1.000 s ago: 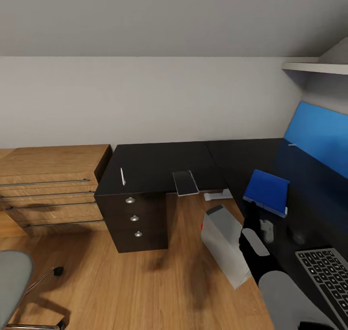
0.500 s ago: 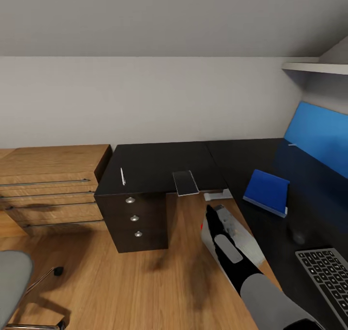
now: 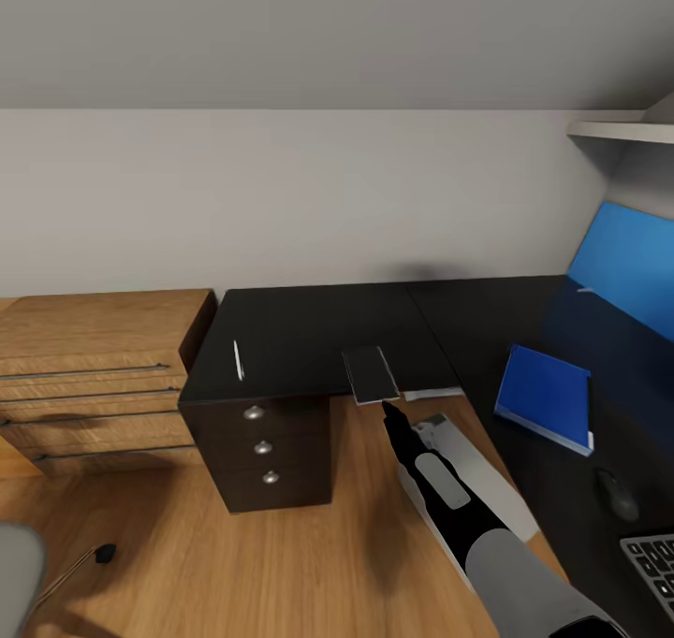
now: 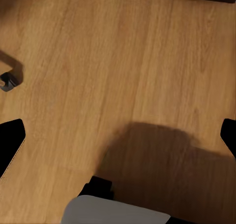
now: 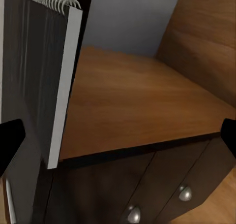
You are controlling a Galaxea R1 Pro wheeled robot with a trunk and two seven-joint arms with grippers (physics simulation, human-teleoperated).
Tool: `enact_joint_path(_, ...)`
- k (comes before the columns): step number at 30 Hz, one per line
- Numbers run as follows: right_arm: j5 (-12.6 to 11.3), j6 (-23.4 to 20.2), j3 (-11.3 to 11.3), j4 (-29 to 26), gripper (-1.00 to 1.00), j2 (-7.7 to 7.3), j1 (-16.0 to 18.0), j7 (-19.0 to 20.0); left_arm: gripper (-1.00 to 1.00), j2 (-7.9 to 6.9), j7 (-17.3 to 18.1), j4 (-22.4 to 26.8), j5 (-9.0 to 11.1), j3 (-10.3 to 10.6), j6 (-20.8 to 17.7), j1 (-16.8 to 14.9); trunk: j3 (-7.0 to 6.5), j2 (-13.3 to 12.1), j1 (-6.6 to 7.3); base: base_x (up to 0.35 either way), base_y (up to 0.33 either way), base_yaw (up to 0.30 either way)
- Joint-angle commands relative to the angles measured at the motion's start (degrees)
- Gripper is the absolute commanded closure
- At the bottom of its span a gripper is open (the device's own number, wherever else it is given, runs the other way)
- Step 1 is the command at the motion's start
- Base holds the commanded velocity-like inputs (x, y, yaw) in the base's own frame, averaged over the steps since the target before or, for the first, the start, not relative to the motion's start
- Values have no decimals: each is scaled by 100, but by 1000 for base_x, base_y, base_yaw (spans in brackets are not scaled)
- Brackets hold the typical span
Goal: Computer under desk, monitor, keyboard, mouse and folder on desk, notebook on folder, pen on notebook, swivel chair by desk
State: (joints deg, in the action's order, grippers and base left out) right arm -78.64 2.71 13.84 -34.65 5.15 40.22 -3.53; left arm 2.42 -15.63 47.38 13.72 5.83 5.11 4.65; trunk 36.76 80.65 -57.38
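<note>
The dark notebook (image 3: 370,374) lies on the black desk (image 3: 309,325) and overhangs its front edge. My right gripper (image 3: 391,416) reaches up from the floor side, just short of that edge. In the right wrist view the notebook (image 5: 59,81) shows its spiral binding, and the right gripper (image 5: 118,135) is open with nothing between its fingers. The white pen (image 3: 238,360) rests near the desk's left end. The blue folder (image 3: 546,398), black mouse (image 3: 618,493) and keyboard (image 3: 655,563) lie on the desk's right wing. The silver computer (image 3: 477,470) stands under that wing. My left gripper (image 4: 118,135) is open over the wood floor.
A light wooden chest of drawers (image 3: 94,367) stands left of the desk. Three silver-knobbed drawers (image 3: 263,448) face me. The swivel chair's grey seat (image 3: 14,572) and a caster (image 3: 105,554) sit at the lower left. A blue back panel (image 3: 622,264) and a white shelf (image 3: 622,131) are at the right.
My right arm has swung left from beside the folder, off the desk, to just below the notebook. The head view has also shifted, moving everything slightly right and down.
</note>
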Motion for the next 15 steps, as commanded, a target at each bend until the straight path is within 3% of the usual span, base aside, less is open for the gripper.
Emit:
enact_joint_path(1,-52,25,28,-10,-100,-4,3,-31,-100,-6,-32,14,60,24,24,1,4,2,-3,304,146,0)
enact_joint_path(4,-54,20,23,-13,-100,-4,3,-7,-100,-21,-28,44,62,22,25,1,4,2,-3,239,183,0)
enact_joint_path(9,-22,53,-17,-44,-100,-43,-55,184,-100,-69,-54,110,106,16,-11,9,4,2,-3,68,84,0)
enact_joint_path(13,-44,87,-148,-172,-100,-154,-183,143,-100,28,-75,224,143,9,37,-4,4,2,-3,0,0,0)
enact_joint_path(15,-57,67,-146,-236,-100,-99,-181,208,-100,82,-79,187,93,7,47,-6,4,2,-3,0,0,0)
